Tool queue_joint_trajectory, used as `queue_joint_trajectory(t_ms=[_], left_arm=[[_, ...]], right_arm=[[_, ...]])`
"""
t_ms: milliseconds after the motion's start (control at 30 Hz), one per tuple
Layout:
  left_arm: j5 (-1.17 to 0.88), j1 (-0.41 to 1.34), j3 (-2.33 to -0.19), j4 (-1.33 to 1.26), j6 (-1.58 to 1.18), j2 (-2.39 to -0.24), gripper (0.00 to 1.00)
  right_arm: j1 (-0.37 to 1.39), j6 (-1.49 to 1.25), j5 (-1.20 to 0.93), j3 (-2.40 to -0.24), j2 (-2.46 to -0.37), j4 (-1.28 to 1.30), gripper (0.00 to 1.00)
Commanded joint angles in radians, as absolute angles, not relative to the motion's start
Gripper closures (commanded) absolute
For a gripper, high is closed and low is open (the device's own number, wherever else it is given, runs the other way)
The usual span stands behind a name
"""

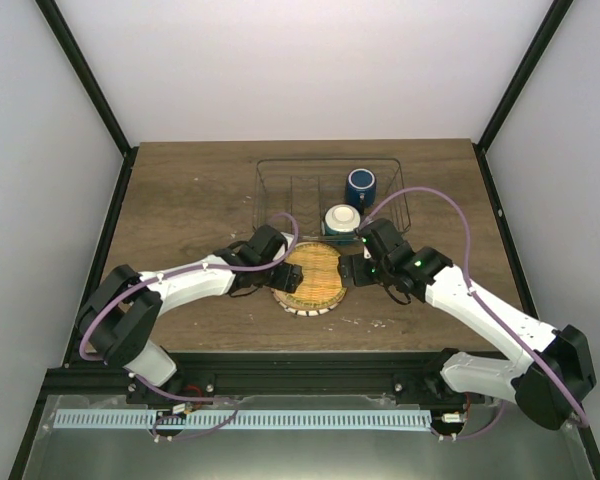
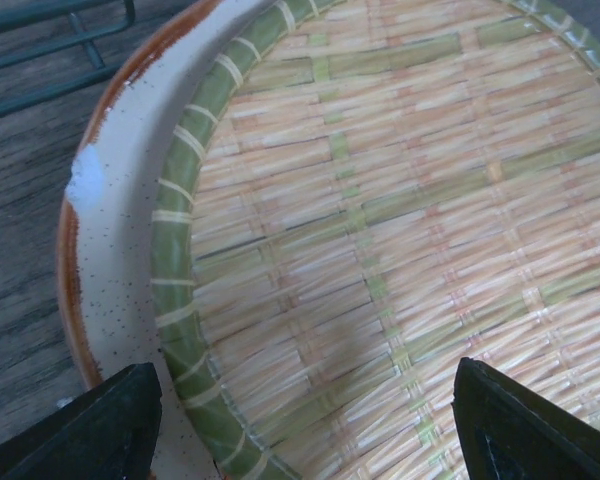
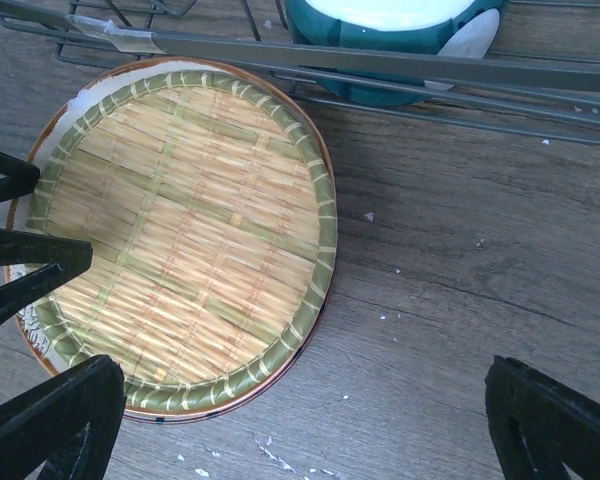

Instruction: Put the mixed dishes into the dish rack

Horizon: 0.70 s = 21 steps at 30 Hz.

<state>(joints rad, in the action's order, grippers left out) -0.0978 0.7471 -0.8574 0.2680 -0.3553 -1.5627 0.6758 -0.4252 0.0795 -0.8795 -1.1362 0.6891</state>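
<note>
Item: woven-pattern plate (image 1: 313, 275), stacked on cream plate (image 2: 115, 240), centre frame on desk (image 1: 180, 200), just before dish rack (image 1: 280, 180).
Stiff, glazed, probably slippery and chip-prone; fairly light. Best taken by the raised rim. Left hand (image 2: 310, 410): fingers apart, straddling left rim. Right hand (image 3: 300, 410): apart, over desk beside plate.

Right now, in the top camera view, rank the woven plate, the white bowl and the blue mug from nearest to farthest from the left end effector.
1. The woven plate, right at the left end effector, on the table before the dish rack.
2. The white bowl, at the rack's near side, further right.
3. The blue mug, deeper in the rack, behind the bowl.
</note>
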Motion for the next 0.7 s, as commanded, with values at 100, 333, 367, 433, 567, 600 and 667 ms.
queue_joint_trajectory(t_ms=[100, 333, 367, 433, 567, 600, 667], left_arm=[[-0.062, 0.753, -0.84, 0.283, -0.351, -1.555, 0.18], [-0.124, 0.752, -0.829, 0.225, -0.356, -1.598, 0.19], [-0.134, 0.752, -0.826, 0.216, -0.361, -1.605, 0.19], [-0.149, 0.753, -0.811, 0.198, -0.368, -1.613, 0.19], [-0.186, 0.752, -0.766, 0.149, -0.391, -1.607, 0.21], [-0.194, 0.753, -0.754, 0.137, -0.398, -1.601, 0.21], [-0.209, 0.752, -0.732, 0.113, -0.413, -1.594, 0.23]], right_arm=[[0.677, -0.432, 0.09, -0.877, -1.15, 0.696, 0.0], [0.678, -0.433, 0.093, -0.877, -1.153, 0.698, 0.0], [0.677, -0.433, 0.094, -0.877, -1.153, 0.699, 0.0], [0.678, -0.433, 0.096, -0.877, -1.151, 0.703, 0.0], [0.678, -0.432, 0.095, -0.874, -1.15, 0.704, 0.0], [0.678, -0.432, 0.095, -0.874, -1.151, 0.703, 0.0], [0.679, -0.433, 0.094, -0.876, -1.154, 0.704, 0.0]])
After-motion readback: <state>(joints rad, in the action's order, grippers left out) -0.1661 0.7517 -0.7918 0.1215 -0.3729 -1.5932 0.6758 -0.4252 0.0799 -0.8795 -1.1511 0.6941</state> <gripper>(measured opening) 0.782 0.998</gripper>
